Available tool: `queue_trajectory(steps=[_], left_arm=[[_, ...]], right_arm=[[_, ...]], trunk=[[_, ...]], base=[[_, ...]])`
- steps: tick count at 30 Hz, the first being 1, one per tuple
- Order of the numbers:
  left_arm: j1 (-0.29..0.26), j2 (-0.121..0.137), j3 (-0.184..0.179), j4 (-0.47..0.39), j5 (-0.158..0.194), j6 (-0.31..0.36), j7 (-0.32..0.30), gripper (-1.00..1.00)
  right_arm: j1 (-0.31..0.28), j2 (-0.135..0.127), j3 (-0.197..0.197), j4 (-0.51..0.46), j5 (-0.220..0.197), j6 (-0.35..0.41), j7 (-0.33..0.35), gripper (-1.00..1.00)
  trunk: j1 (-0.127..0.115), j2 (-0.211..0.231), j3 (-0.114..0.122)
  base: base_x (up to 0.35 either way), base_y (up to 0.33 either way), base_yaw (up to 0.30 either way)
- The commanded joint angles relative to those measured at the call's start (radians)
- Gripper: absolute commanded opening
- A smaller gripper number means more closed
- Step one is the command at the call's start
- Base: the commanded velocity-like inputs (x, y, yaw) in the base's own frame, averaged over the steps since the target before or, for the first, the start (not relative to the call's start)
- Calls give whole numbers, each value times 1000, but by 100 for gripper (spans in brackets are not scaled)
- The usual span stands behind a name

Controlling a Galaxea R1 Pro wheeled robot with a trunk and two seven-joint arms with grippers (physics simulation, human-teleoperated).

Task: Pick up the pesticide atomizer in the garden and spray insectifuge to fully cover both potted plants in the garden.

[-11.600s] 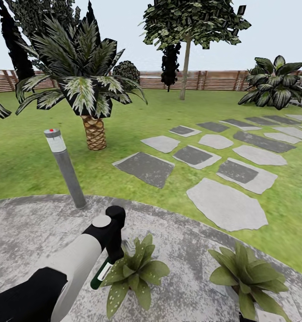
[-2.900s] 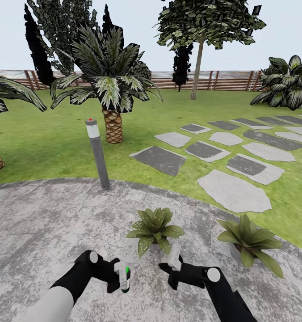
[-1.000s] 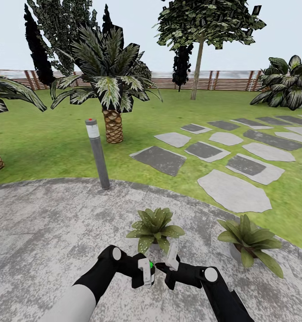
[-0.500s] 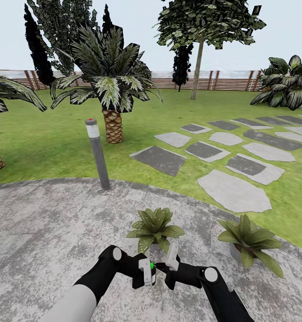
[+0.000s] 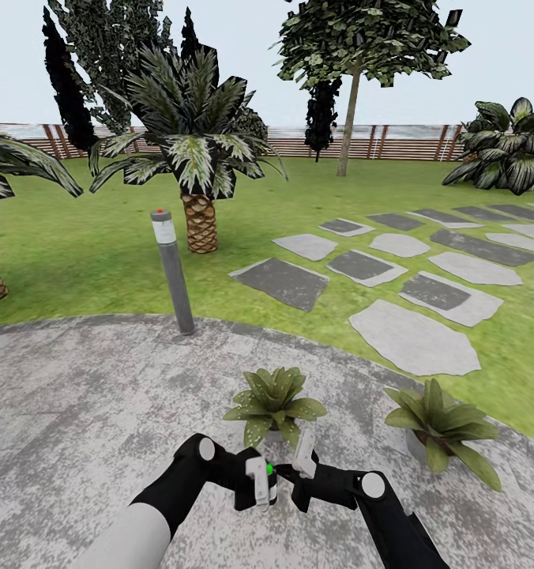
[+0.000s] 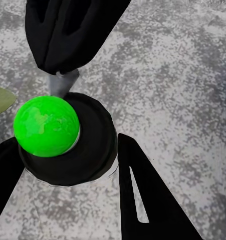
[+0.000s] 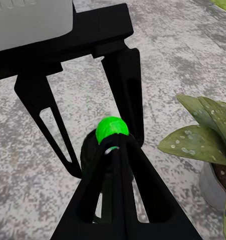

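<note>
While the left gripper (image 5: pixel 259 484) is pinching the slim dark-green atomizer bottle with its bright green tip (image 5: pixel 268 474) upright over the speckled grey paving (image 5: pixel 77 411), the right gripper (image 5: pixel 295 474) is pressing its closed fingers against that tip — just beside the nearer olive-leaved potted plant (image 5: pixel 273 399).

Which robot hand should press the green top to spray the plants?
Probably the right hand. The left hand is already busy holding the pesticide atomizer, and the right hand's closed fingers sit right by its green tip, facing the nearer potted plant.
</note>
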Motion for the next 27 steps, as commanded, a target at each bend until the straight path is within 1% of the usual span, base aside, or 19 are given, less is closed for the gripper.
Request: queue_trajectory(steps=[1, 3, 5, 20, 27], left_arm=[[0, 0, 1, -1, 7, -12, -2, -100], [0, 0, 0, -1, 30, -15, -2, -100], [0, 0, 0, 0, 39, -15, -2, -100], [0, 0, -1, 1, 43, -16, -3, -100], [0, 0, -1, 2, 43, -16, -37, -100]], right_arm=[[0, 1, -4, -1, 8, -5, 4, -100], [0, 1, -4, -1, 8, -5, 4, -100], [0, 1, -4, -1, 8, -5, 4, -100], [0, 1, -4, -1, 8, -6, 4, -100], [0, 0, -4, 0, 8, -7, 4, -100]], trunk=[[0, 0, -1], [0, 0, -1], [0, 0, -1], [0, 0, -1], [0, 0, -1]], base=[[0, 0, 0], [0, 0, 0], [0, 0, 0], [0, 0, 0], [0, 0, 0]])
